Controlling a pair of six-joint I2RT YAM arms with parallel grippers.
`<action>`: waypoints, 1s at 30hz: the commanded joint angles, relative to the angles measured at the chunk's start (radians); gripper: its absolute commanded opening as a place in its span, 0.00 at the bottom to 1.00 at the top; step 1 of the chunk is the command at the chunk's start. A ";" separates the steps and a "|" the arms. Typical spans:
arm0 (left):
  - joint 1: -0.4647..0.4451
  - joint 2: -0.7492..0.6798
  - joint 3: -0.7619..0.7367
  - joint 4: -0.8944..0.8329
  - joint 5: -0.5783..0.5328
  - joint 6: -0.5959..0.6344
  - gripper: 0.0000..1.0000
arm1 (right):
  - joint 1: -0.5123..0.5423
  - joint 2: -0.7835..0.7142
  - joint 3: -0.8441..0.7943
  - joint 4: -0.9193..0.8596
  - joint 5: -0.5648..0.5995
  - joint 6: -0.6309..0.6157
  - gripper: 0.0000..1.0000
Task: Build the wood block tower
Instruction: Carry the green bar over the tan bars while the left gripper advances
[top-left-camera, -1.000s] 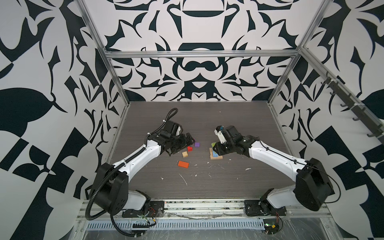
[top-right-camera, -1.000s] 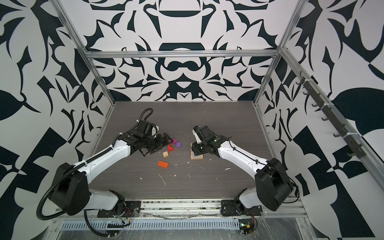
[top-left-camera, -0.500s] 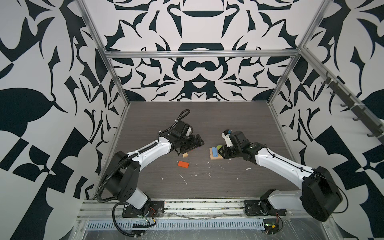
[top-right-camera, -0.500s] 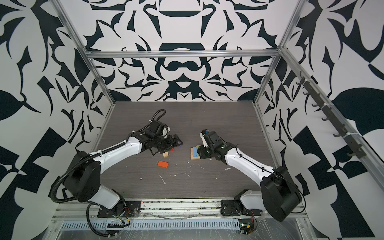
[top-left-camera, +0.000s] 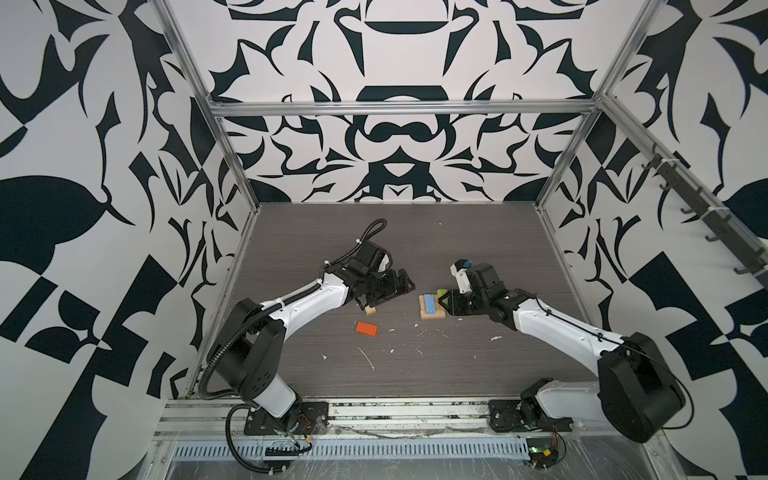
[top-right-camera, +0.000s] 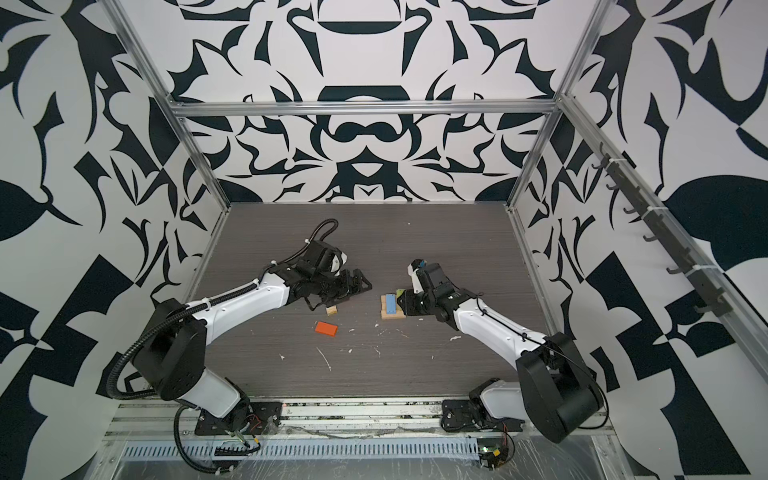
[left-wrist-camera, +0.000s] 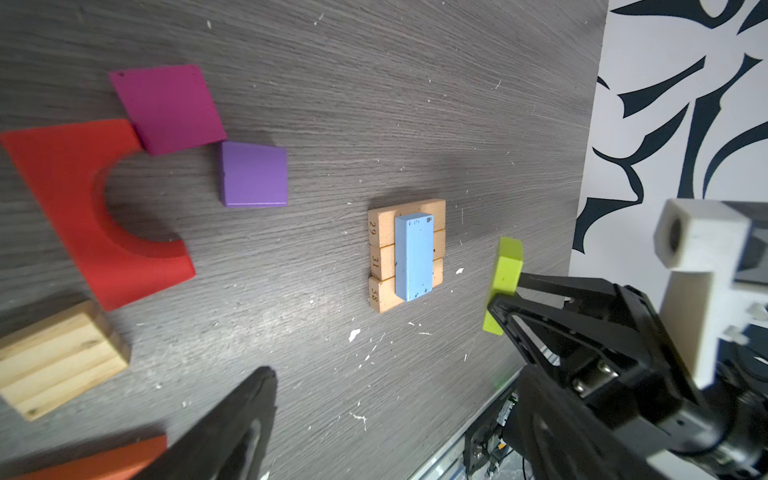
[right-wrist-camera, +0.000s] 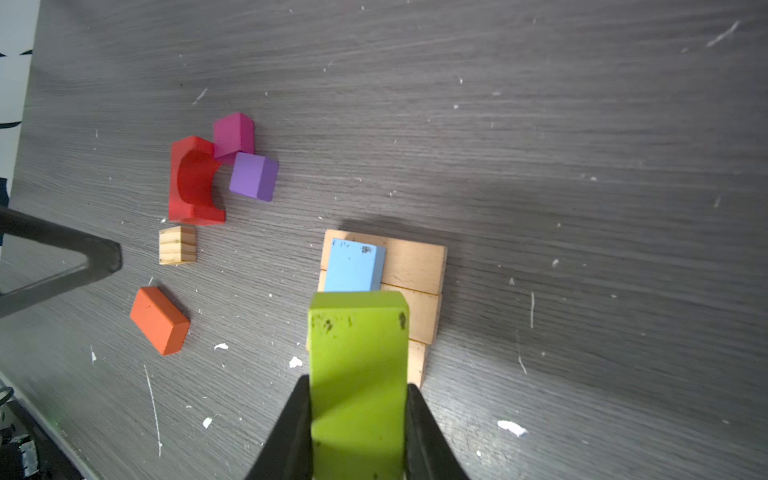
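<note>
Three tan planks (top-left-camera: 433, 316) (right-wrist-camera: 415, 266) lie side by side with a blue block (top-left-camera: 429, 304) (left-wrist-camera: 414, 255) flat on top. My right gripper (right-wrist-camera: 357, 386) (top-left-camera: 445, 300) is shut on a lime block (right-wrist-camera: 357, 353) (left-wrist-camera: 505, 274), held just right of the planks and off the table. My left gripper (top-left-camera: 399, 286) (left-wrist-camera: 386, 415) stands open and empty over a red arch (left-wrist-camera: 62, 199), a magenta block (left-wrist-camera: 166, 108) and a purple block (left-wrist-camera: 253, 174), which it hides in both top views. A tan cube (top-left-camera: 370, 310) sits just in front of it.
An orange block (top-left-camera: 366, 328) (right-wrist-camera: 159, 320) lies alone toward the front, left of the planks. White flecks dot the dark wood floor (top-left-camera: 415, 374). Patterned walls with metal frame posts (top-left-camera: 232, 166) close in the sides and back.
My left gripper has reached right over the loose coloured blocks. My right gripper, still holding the lime block, has drawn back to the right off the planks, leaving the blue block in view.
</note>
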 joint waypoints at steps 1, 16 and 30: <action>-0.006 0.020 0.031 0.009 0.005 -0.008 0.93 | -0.010 0.008 -0.012 0.066 -0.023 0.040 0.30; -0.014 0.028 0.031 0.014 0.005 -0.014 0.93 | -0.026 0.067 -0.028 0.119 -0.001 0.094 0.30; -0.015 0.027 0.032 0.014 0.005 -0.016 0.93 | -0.027 0.118 -0.018 0.147 -0.013 0.097 0.32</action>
